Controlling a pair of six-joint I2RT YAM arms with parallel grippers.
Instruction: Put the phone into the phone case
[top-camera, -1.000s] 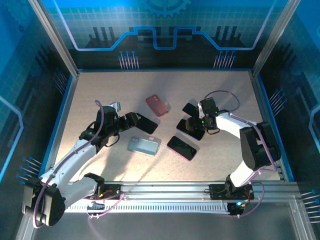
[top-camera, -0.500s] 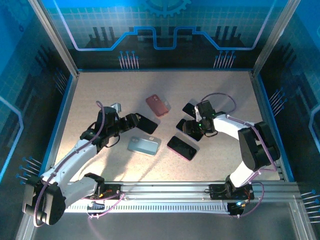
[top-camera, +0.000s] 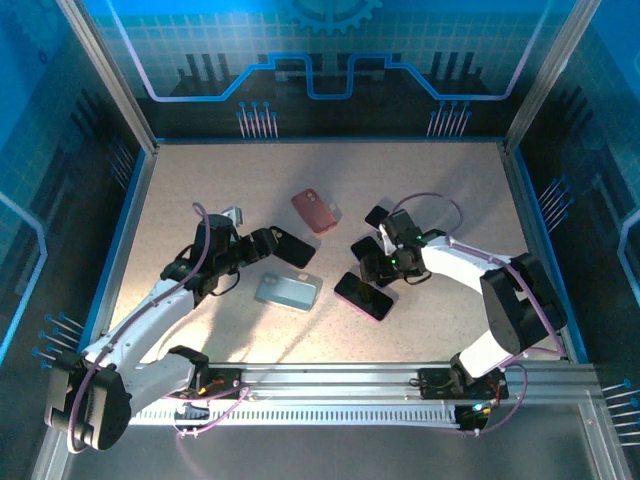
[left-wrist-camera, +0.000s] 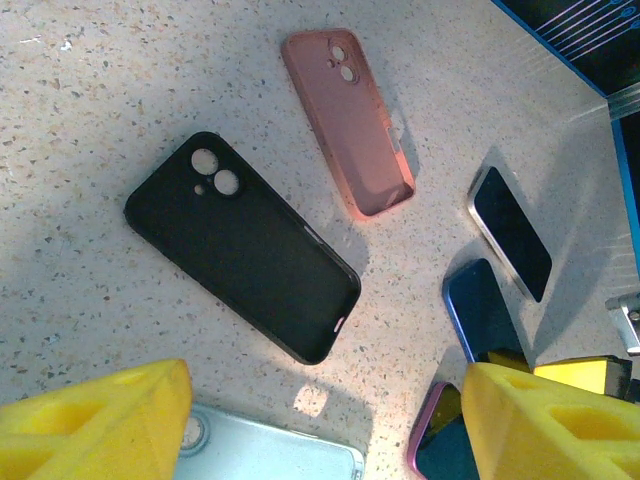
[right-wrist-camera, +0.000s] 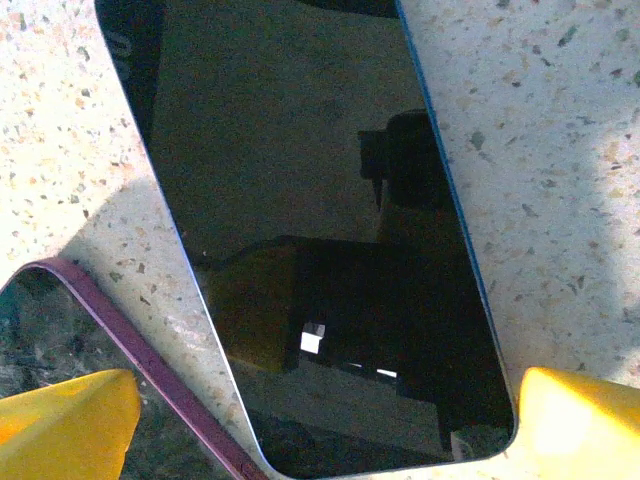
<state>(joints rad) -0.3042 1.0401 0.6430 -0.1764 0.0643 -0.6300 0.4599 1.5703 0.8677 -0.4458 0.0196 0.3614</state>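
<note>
My left pincer (top-camera: 270, 241) hangs well above the table (top-camera: 200, 180) with its jaws spread wide and nothing between them. In the left wrist view the black case (left-wrist-camera: 245, 250) lies just ahead of my yellow fingers (left-wrist-camera: 90, 420), hollow side up, apart from both. The pale blue case (top-camera: 288, 291) lies just below it, nearer my bases, and the pink case (top-camera: 314, 210) farther out. To the right lie three phones, screens up: a silver-edged one (top-camera: 378, 216) farthest, the blue-edged phone (top-camera: 366, 249) in the middle, and a purple-edged one (top-camera: 363, 296) nearest. My right pincer (right-wrist-camera: 320, 435) is parted, one finger on either side of the blue-edged phone's near end and neither visibly pressing on it.
</note>
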